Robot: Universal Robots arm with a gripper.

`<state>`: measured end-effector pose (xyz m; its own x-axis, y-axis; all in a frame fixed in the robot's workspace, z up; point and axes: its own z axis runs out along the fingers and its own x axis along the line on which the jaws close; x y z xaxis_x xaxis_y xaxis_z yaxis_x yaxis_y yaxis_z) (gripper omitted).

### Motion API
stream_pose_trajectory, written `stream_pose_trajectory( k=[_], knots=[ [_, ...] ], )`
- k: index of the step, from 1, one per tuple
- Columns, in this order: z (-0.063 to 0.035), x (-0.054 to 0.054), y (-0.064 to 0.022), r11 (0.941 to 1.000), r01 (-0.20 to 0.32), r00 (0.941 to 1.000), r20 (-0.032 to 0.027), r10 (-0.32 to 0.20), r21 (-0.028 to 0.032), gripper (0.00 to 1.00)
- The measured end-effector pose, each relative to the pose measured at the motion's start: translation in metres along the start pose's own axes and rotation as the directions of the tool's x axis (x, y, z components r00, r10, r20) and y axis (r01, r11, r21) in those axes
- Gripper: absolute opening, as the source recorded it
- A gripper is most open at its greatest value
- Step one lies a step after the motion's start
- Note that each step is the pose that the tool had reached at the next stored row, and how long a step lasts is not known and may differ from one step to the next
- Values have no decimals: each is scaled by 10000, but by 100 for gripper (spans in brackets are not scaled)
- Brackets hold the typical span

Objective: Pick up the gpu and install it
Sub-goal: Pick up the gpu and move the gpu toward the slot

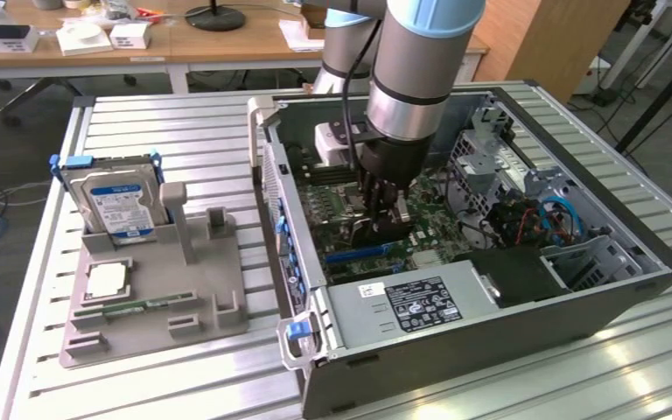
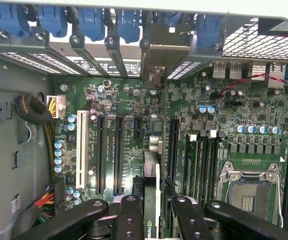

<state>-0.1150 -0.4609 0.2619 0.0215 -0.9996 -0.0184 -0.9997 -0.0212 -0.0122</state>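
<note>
Gripper (image 2: 156, 202) down in the case (image 1: 511, 337), fingers (image 2: 129, 214) clamped either side of the gpu (image 2: 153, 162), standing edge-on over the motherboard (image 2: 234, 107)

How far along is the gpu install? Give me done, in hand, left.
Done: the gpu is off the grey holder, where the hard drive stands. In hand: the gripper is shut on the card, edge-on above the motherboard inside the case, with its far end toward the rear slot covers. Left: seating it. Whether its edge has entered a slot cannot be told.
</note>
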Motion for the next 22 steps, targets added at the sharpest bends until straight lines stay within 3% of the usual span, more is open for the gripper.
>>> stream_pose_trajectory(
  k=[22],
  knots=[
    [2,-2,13,10000,-27,10000,2,27,-6,26]
  ],
)
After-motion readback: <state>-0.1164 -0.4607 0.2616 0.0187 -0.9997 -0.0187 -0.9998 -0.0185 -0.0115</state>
